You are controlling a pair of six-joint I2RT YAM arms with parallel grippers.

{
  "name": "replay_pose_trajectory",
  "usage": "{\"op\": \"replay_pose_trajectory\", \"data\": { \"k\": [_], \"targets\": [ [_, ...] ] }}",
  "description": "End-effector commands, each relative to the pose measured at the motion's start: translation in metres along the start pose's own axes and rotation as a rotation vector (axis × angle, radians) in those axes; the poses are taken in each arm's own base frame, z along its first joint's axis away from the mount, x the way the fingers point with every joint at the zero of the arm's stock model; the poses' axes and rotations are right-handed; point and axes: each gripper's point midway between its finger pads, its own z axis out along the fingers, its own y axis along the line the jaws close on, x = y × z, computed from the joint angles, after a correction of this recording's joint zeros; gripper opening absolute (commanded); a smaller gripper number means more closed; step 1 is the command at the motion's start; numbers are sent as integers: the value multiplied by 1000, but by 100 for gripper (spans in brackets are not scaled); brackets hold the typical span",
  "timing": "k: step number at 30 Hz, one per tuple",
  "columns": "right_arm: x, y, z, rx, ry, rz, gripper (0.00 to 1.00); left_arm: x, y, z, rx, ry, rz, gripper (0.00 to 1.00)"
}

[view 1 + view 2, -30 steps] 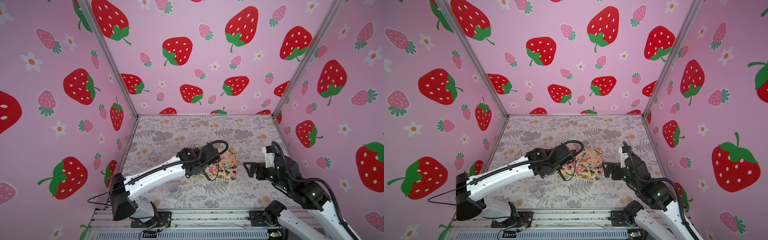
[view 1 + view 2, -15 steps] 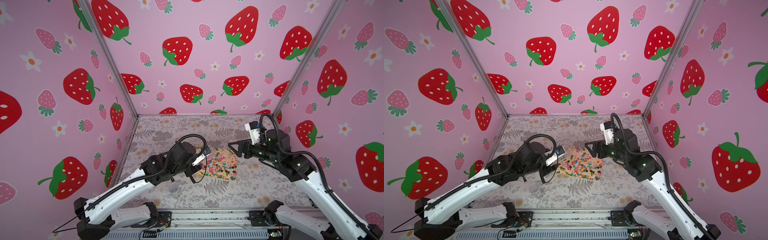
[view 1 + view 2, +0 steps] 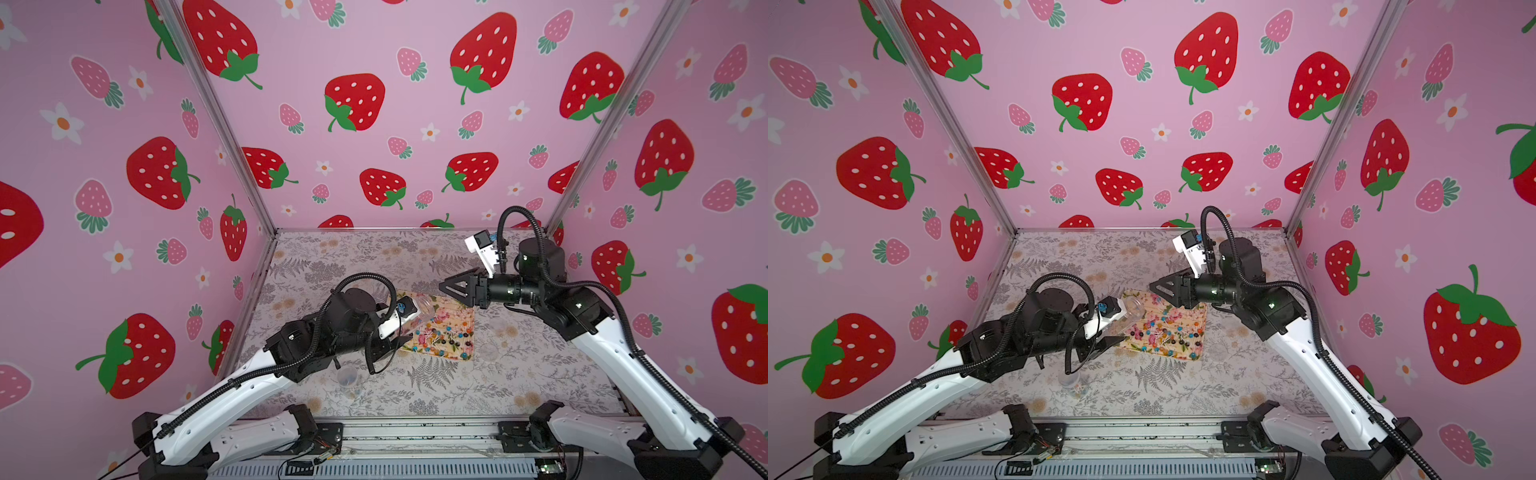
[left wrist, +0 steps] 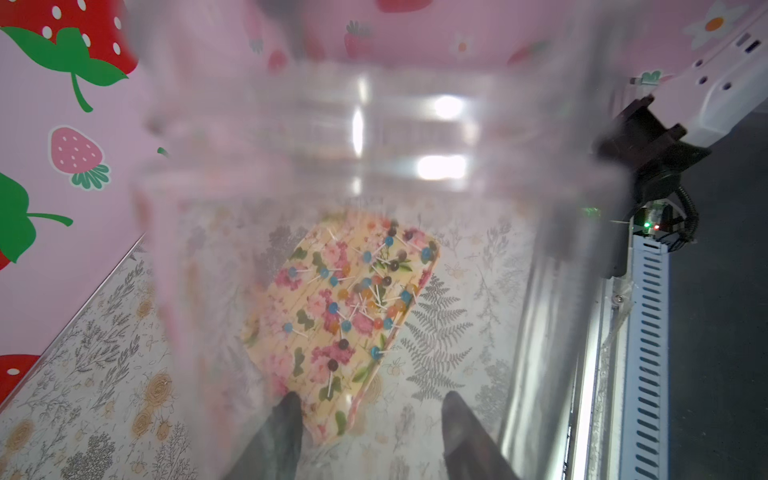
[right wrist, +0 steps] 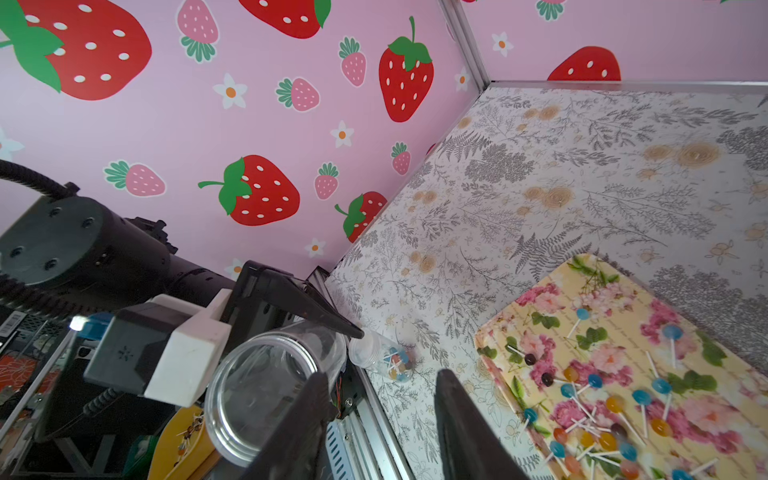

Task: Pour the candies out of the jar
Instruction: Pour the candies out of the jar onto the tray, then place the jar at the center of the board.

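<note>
Left hand (image 4: 371,405) holds jar (image 5: 266,390); candies (image 5: 615,404) lie on tray (image 5: 615,291)

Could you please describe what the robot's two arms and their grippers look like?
Both the left arm and the right arm have glossy white link shells joined by black cylindrical joints. A black corrugated cable loops over each wrist. The left gripper and right gripper have black, tapering triangular fingers, and a white boxy camera housing sits by each.

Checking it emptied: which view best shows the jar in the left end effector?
Right wrist view: the jar sits close and sharp, seemingly empty. Left wrist view looks through its blurred wall; both top views show it small.
</note>
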Motion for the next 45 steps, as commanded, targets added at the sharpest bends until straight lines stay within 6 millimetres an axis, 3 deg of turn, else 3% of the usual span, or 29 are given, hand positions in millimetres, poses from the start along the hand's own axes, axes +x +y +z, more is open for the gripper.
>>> {"op": "replay_pose_trajectory", "data": {
  "k": [1,25,38,45],
  "targets": [
    [-1,23,-3,-92,11,-55,42,-10,-1,-2,13,-52,-14,57],
    [29,43,20,-172,193,-118,41,-12,-8,4,63,-38,-3,57],
    [52,37,28,-128,322,-140,31,-10,-11,6,86,-15,9,58],
    [60,33,30,-86,369,-157,18,-10,-12,7,95,-9,20,58]
  ]
}}
